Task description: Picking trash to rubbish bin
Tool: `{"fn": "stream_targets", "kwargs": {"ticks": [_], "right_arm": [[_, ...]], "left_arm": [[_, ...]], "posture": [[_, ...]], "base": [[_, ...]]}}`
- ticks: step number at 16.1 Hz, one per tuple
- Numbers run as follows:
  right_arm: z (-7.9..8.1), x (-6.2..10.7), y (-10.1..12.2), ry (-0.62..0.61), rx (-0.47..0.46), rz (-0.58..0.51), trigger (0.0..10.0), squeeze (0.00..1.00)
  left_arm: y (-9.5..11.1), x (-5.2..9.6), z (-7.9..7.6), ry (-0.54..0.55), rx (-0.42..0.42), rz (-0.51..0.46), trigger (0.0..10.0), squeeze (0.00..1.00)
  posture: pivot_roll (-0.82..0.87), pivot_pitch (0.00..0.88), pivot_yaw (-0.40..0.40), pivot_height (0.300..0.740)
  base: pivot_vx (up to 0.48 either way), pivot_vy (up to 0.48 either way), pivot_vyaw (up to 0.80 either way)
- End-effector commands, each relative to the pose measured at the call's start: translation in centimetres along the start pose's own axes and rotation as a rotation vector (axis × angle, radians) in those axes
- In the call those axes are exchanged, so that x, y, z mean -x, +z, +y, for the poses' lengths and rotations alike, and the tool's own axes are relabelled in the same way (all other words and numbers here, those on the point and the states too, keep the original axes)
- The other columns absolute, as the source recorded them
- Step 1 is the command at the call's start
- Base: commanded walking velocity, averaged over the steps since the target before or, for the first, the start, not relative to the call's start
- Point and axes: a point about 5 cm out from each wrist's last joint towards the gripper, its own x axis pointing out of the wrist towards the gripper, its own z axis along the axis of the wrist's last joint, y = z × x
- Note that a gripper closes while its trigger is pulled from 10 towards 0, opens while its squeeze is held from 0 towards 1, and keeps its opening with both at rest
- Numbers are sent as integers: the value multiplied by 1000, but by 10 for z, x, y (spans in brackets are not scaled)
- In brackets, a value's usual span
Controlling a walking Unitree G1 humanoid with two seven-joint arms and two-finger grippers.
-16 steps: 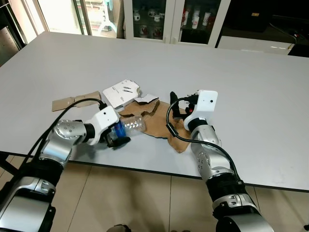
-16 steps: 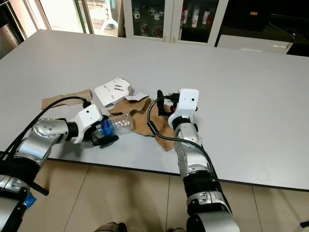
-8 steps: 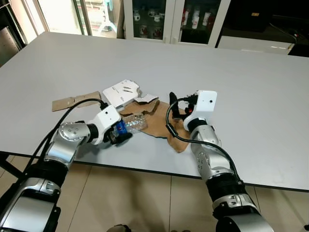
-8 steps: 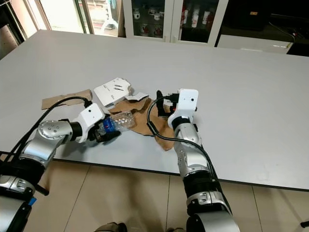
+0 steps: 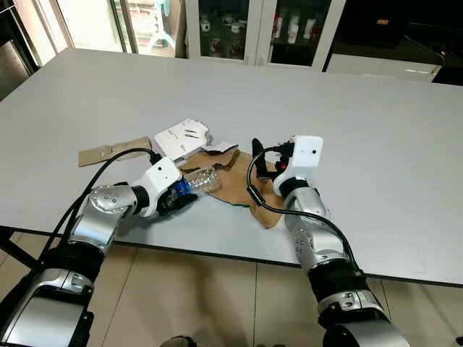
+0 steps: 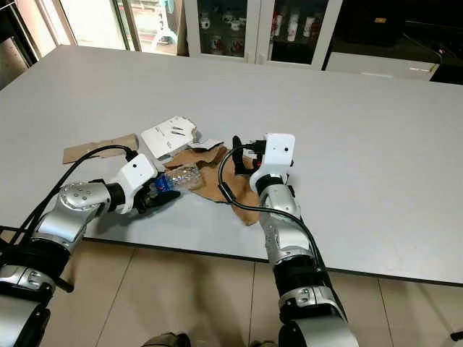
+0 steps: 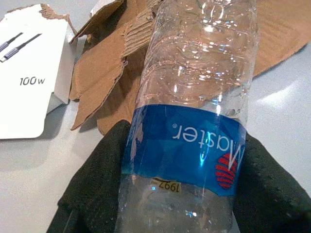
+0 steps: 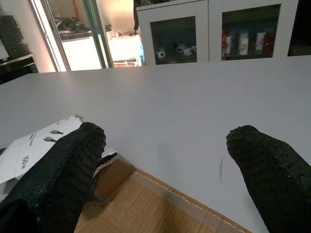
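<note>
A clear plastic bottle (image 5: 200,178) with a blue label lies back from the table's near edge, its neck end resting on torn brown cardboard (image 5: 237,186). My left gripper (image 5: 178,196) is shut on the labelled end; the left wrist view shows the bottle (image 7: 190,121) wedged between both black fingers (image 7: 95,194). My right gripper (image 5: 265,160) hovers just over the cardboard's right part, open, with nothing between its fingers (image 8: 63,179). A torn white carton (image 5: 181,137) printed with cables lies behind the cardboard.
A flat brown cardboard strip (image 5: 108,152) lies to the left on the grey table (image 5: 347,108). The near table edge (image 5: 217,253) runs just under both arms, with tiled floor below. Glass-door cabinets (image 5: 253,29) stand beyond the far edge.
My left gripper has slid the bottle a little further onto the table, towards the cardboard. The right gripper has barely shifted.
</note>
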Motion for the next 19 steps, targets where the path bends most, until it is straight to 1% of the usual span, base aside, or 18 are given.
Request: {"fn": "stream_targets", "kwargs": {"ticks": [1, 3, 5, 7, 8, 10, 11, 12, 14, 16, 18, 19], "right_arm": [[-1, 2, 0, 6, -1, 3, 10000, 0], [-2, 2, -1, 5, -1, 4, 10000, 0], [-3, 2, 0, 1, 1, 3, 10000, 0], [-4, 2, 0, -3, 1, 2, 10000, 0], [-5, 2, 0, -8, 2, 1, 10000, 0], [-6, 1, 1, -18, 3, -5, 10000, 0], [-8, 1, 2, -27, 10, -10, 10000, 0], [-12, 0, 7, -70, 18, -42, 10000, 0], [-15, 0, 10, -88, 1, -63, 10000, 0], [-21, 2, 14, -117, 6, -91, 10000, 0], [-28, 3, 17, -152, 15, -110, 10000, 0], [-31, 3, 18, -165, 19, -114, 10000, 0]], "left_arm": [[-9, -1, -6, 0, 57, 14, 10000, 0], [4, -2, -3, 52, 109, -75, 10000, 0], [15, -1, -6, 92, 163, -169, 10000, 0], [22, -1, -6, 141, 201, -227, 10000, 0], [29, -1, -5, 196, 241, -274, 10000, 0], [46, -3, -5, 314, 296, -366, 10000, 0], [52, -4, -6, 350, 311, -397, 10000, 0], [56, -8, -3, 495, 369, -412, 10000, 0], [52, -9, -1, 582, 394, -399, 10000, 0], [49, -6, -1, 687, 350, -373, 10000, 0], [53, -5, -3, 761, 377, -404, 10000, 0], [55, -4, -2, 785, 373, -417, 10000, 0]], "posture": [[6, 65, -25, 740], [7, 69, -28, 740], [6, 70, -28, 740], [10, 69, -30, 740], [13, 67, -34, 740], [12, 65, -37, 740], [14, 65, -41, 740], [17, 62, -41, 740], [10, 61, -39, 740], [6, 61, -39, 740], [10, 63, -41, 740], [10, 63, -43, 740]], "base": [[0, 0, 0], [0, 0, 0], [0, 0, 0], [0, 0, 0], [0, 0, 0], [0, 0, 0], [0, 0, 0], [0, 0, 0], [0, 0, 0], [0, 0, 0], [0, 0, 0], [0, 0, 0]]}}
